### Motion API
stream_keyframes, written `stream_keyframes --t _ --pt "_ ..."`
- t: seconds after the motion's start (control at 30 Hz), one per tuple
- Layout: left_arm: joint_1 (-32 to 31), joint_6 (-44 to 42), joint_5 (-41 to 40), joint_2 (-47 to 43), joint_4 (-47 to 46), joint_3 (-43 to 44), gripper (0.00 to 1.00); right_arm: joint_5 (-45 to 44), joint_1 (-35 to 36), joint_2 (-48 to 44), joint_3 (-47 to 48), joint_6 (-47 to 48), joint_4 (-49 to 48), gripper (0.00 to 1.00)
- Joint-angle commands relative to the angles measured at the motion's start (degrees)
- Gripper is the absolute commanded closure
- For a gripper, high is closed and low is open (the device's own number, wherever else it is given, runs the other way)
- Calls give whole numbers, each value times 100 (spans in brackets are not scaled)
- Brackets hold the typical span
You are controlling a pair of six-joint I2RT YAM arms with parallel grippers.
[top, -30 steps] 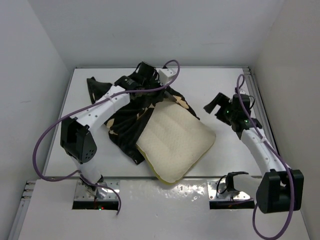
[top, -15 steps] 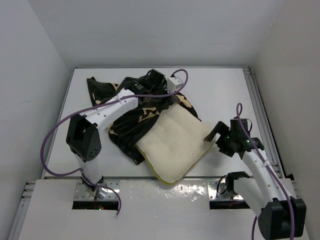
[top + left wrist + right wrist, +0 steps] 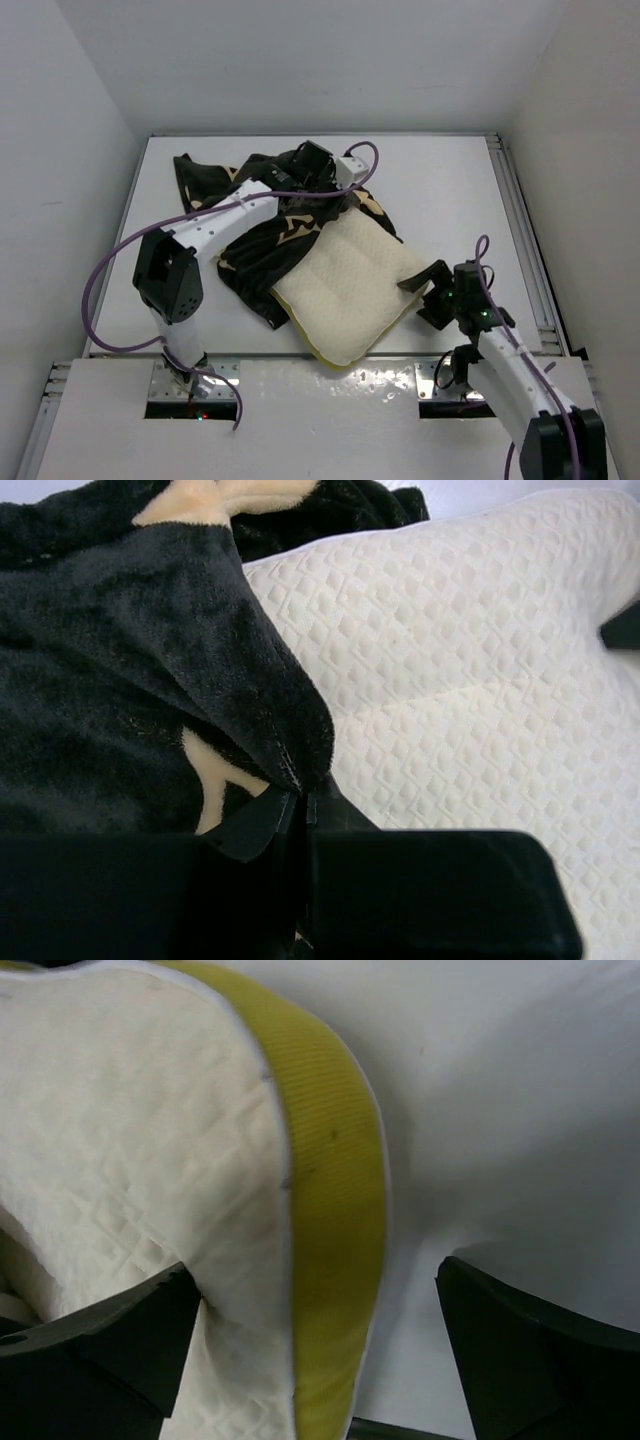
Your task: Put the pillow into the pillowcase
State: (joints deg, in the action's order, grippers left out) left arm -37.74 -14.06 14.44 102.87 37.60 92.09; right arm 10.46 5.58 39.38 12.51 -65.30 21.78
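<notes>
Since a second ago, the right end effector [image 3: 420,298] has been drawn back from the far right part of the table [image 3: 450,190] towards the near edge and brought up against the right corner of the pillow [image 3: 350,285]. The left arm has been shifted only slightly to the right, and the dark cloth has been carried with it.

The left end effector [image 3: 300,805] is clamped on a fold of the pillowcase [image 3: 260,240]. The black plush is pinched between its closed fingers and held up, presumably so that the mouth of the case is kept lifted at the pillow's far end. The right end effector is spread wide and holds nothing. The pillow's corner and its yellow side band [image 3: 335,1220] are framed between the two fingers, so a grasp or a push at that corner seems to be in preparation.

The pillow is laid at a slant across the middle of the table, with its near corner reaching the near edge. The pillowcase is spread over the far left part of the table and is draped along the pillow's far and left edges. As a container, the case is judged to be almost unfilled, since most of the cream surface lies bare outside it. Whether the covered edge is actually inside the opening or merely lies under loose cloth cannot be told.
</notes>
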Motion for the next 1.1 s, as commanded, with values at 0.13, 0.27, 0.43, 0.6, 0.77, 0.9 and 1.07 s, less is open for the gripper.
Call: stream_keyframes --t 0.13,0.27,0.43,0.6,0.77,0.9,1.07 --pt "-243 -96 147 22 -34 256 100 -15 1163 1659 -75 -362 -2899 6" --pt "-339 -193 261 5 28 300 100 -307 1489 2511 243 -299 -3670 46" --pt "-410 -298 288 -56 36 327 100 -325 1700 3023 918 103 -4025 100" --pt "-410 -448 165 -74 -34 414 100 -948 2552 2884 2053 1685 -3531 100" --pt "-261 -562 147 -74 -8 555 100 -1001 3413 2146 1835 2653 -4697 100" --pt "-225 -580 401 -118 36 703 100 -1493 3468 1995 1192 2338 -5184 100" --pt "-690 -1123 1148 -328 308 767 100 -1608 3318 2363 1227 2188 -5306 100"
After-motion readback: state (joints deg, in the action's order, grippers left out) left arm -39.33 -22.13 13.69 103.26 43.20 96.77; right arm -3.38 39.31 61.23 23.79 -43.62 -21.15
